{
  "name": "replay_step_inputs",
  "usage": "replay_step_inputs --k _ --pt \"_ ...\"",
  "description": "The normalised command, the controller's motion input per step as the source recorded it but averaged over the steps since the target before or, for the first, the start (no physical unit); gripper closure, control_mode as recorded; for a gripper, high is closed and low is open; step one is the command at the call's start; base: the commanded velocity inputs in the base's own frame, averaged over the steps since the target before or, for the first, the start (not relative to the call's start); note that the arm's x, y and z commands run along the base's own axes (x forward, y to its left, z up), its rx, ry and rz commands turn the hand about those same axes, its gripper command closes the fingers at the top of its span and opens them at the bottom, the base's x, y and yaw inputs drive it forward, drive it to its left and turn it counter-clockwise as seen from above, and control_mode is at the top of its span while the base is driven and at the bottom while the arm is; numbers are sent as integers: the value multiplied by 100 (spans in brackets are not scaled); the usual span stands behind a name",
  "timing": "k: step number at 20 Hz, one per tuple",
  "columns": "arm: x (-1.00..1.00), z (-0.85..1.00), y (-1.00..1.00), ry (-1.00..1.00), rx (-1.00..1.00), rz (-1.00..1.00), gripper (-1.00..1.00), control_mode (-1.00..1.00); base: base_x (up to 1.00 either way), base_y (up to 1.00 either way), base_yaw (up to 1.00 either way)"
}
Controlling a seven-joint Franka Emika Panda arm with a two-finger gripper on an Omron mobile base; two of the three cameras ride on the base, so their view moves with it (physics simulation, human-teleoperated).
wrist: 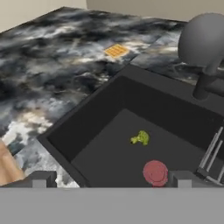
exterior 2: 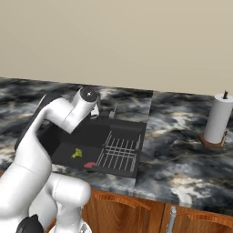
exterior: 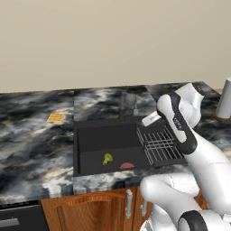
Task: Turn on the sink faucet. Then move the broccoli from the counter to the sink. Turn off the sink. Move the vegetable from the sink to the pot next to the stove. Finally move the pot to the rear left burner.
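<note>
Black sink (wrist: 83, 127) lies nearest — the broccoli (wrist: 141, 138) rests on its floor beside the red drain disc (wrist: 155, 171). The tool (wrist: 111, 179) hangs wide open and empty above, faucet (wrist: 205, 48) just beyond, orange square (wrist: 116, 50) on the marbled table (wrist: 52, 65) behind.

We see a flat orange waffle-like square (exterior: 56, 117) lying on the desk, well apart from the basin, on its left side. On the right side a white paper towel roll (exterior 2: 218, 119) stands upright on a small brown wooden base (exterior 2: 212, 142), with a thin dark rod coming out of its top. Below the desk we see brown wooden cabinet doors (exterior: 92, 212) with curved panels, and one grey vertical handle (exterior: 129, 204). Behind everything there is a plain beige wall (exterior: 113, 40).
</note>
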Motion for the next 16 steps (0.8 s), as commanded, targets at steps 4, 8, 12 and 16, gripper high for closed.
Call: replay_step_inputs --k 4,8,12,16 --pt "-39 -14 43 28 -3 -30 -100 -100 0 0 0" --pt "-18 -26 54 26 -5 -32 -100 -100 0 0 0" --pt "0 -40 50 21 -7 -27 -100 -100 0 0 0" --pt "0 -38 23 9 -7 -12 -100 -100 0 0 0"
